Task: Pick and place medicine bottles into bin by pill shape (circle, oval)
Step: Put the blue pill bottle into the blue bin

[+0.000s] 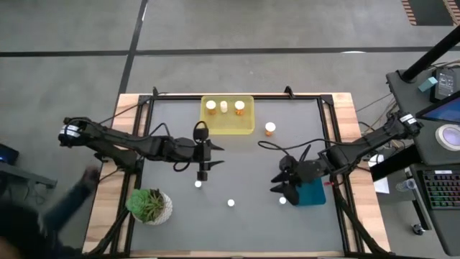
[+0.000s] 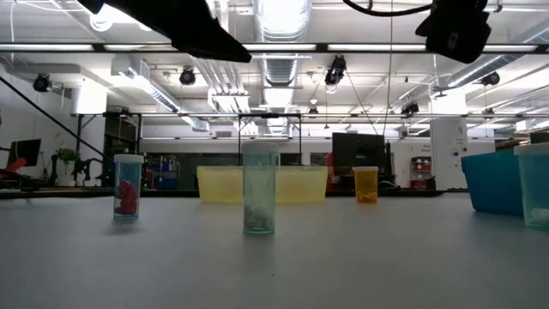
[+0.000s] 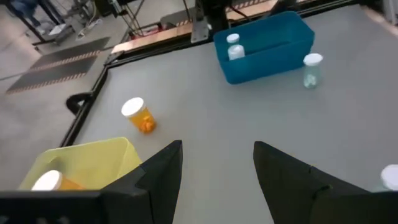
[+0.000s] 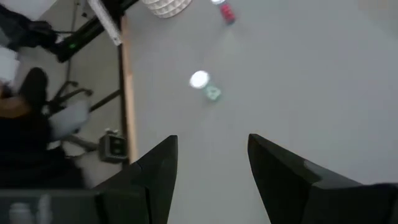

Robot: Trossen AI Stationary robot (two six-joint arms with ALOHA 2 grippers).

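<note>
Three white-capped bottles stand upright on the grey table: one with red pills [image 1: 198, 184] [image 2: 127, 187], a clear one [image 1: 231, 203] [image 2: 259, 197], and one [image 1: 283, 200] beside the blue bin [image 1: 314, 194]. An orange bottle [image 1: 269, 129] [image 3: 140, 116] stands near the yellow bin [image 1: 227, 126], which holds three bottles. The blue bin holds one bottle [image 3: 235, 50]. My left gripper [image 1: 214, 157] [image 3: 217, 168] is open and empty above the table, near the yellow bin. My right gripper [image 1: 275, 184] [image 4: 211, 165] is open and empty, left of the blue bin.
A potted green plant [image 1: 151, 205] stands at the table's near left corner. A person [image 1: 65, 208] is beside the table's left near edge. A desk with a keyboard and screens [image 1: 438, 180] stands right of the table.
</note>
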